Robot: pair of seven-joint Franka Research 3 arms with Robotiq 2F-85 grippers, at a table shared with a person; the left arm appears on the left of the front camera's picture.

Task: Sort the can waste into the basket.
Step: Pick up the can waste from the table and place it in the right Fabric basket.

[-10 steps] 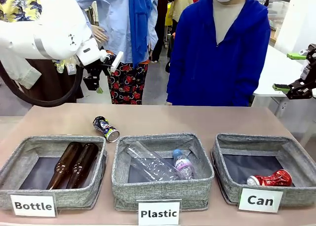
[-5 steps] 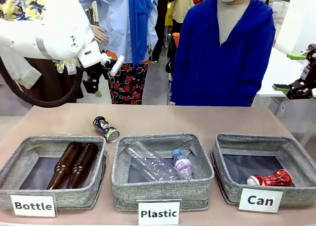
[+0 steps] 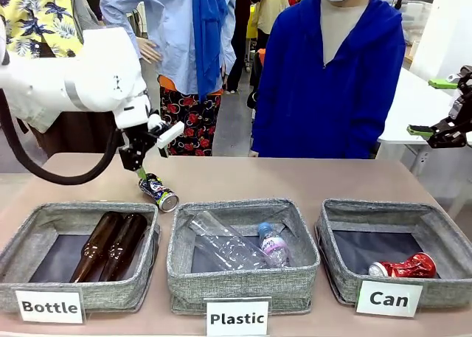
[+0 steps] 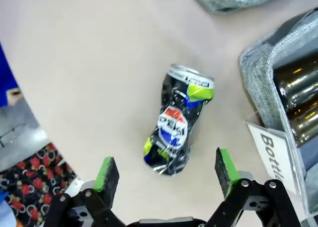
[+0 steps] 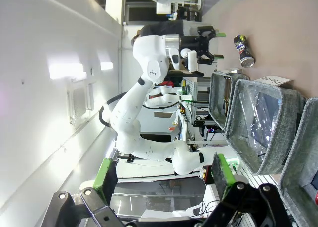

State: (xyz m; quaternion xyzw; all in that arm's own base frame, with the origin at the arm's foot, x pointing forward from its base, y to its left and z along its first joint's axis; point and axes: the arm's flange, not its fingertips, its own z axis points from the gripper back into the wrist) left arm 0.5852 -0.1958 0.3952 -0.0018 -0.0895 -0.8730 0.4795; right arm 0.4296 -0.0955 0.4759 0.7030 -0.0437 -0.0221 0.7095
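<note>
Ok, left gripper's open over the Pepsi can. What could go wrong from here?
1. The dented Pepsi can lies on its side; the open pads of the left gripper line up near one end, so it may pivot or roll out on closing.
2. The wall of the Bottle basket sits close to one pad and could be snagged.
3. The Can basket lies past the Plastic basket; a weak grip might drop the can there.

Dark blue-black can point(image 4: 176, 137) with red-white-blue logo, shiny red can point(image 3: 404, 266), grey woven basket point(image 3: 442, 291)
</note>
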